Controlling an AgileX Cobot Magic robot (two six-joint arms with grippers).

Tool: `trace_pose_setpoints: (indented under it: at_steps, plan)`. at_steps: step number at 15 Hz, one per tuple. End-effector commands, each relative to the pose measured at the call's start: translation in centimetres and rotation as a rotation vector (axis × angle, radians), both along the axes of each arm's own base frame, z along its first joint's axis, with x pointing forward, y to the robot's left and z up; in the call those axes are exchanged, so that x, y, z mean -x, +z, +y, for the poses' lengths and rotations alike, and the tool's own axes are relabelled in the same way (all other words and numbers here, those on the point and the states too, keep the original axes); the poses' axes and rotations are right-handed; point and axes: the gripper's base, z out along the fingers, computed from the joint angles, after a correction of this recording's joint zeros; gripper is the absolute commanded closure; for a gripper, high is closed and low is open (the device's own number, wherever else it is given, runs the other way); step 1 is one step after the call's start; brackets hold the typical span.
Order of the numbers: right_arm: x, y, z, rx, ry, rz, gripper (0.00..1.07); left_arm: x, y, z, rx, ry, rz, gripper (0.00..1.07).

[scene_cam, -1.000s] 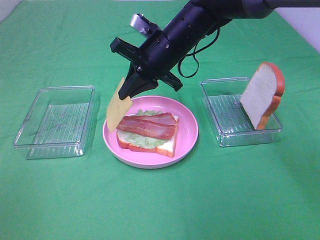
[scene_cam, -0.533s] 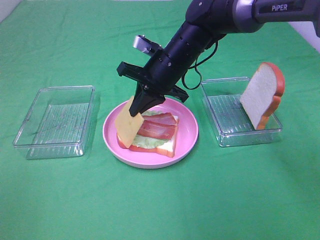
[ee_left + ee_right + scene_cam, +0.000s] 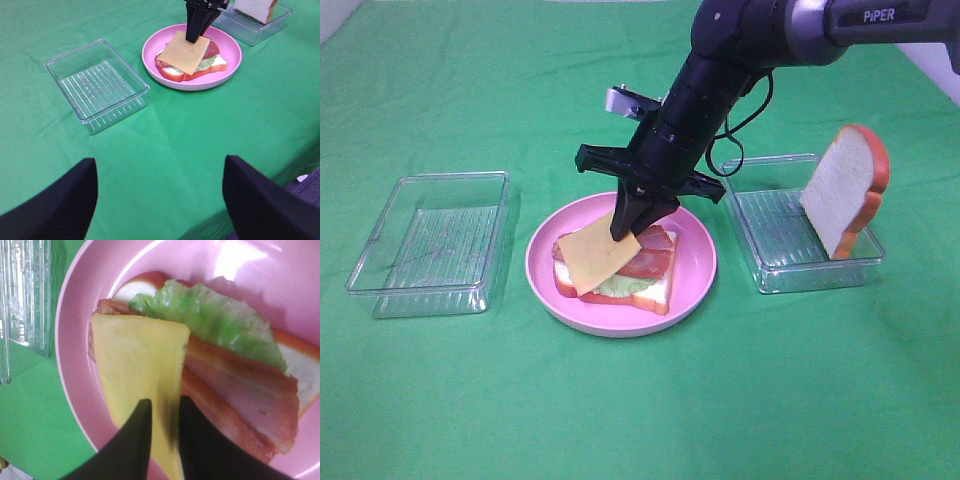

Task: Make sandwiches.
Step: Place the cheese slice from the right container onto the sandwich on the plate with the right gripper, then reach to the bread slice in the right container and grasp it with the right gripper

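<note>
Head and wrist-side: lettuce (image 3: 210, 320) (under cheese (image 3: 135, 365))

We see a round pink plate (image 3: 695, 270) in the middle of the green tabletop (image 3: 640, 400). One clear plastic tray (image 3: 430, 243) sits just to the left of the plate, and a second clear tray (image 3: 775, 235) sits near the plate on its right, both lying flat on the cloth

Cheese square (image 3: 135, 370) over bacon strips (image 3: 235, 390)
</note>
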Motion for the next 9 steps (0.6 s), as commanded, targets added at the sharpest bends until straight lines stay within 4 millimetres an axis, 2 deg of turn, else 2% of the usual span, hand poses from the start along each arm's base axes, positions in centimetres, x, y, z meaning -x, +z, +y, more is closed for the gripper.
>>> trace_pose_setpoints:
  at_steps: [1,2,3,7,8,9]
  plan:
    - [-0.1,0.2,-0.4,0.011,-0.006,-0.008,0.56,0.2,0.0,0.1,0.021,-0.005,-0.021,0.39]
    - [-0.3,0.4,-0.5,0.025,0.002,-0.023,0.43,0.2,0.0,0.1,0.021,-0.005,-0.021,0.39]
    - [-0.4,0.8,-0.7,0.049,-0.009,-0.032,0.4,0.2,0.0,0.1,0.021,-0.005,-0.021,0.39]
    - [-0.6,4.3,-2.3,0.183,-0.037,-0.159,0.4,0.2,0.0,0.1,0.021,-0.005,-0.021,0.39]
    - [-0.3,6.6,-3.2,0.236,-0.028,-0.224,0.4,0.2,0.0,0.1,0.021,-0.005,-0.021,0.39]
    - [-0.1,8.1,-3.8,0.27,-0.017,-0.26,0.4,0.2,0.0,0.1,0.021,-0.005,-0.021,0.39]
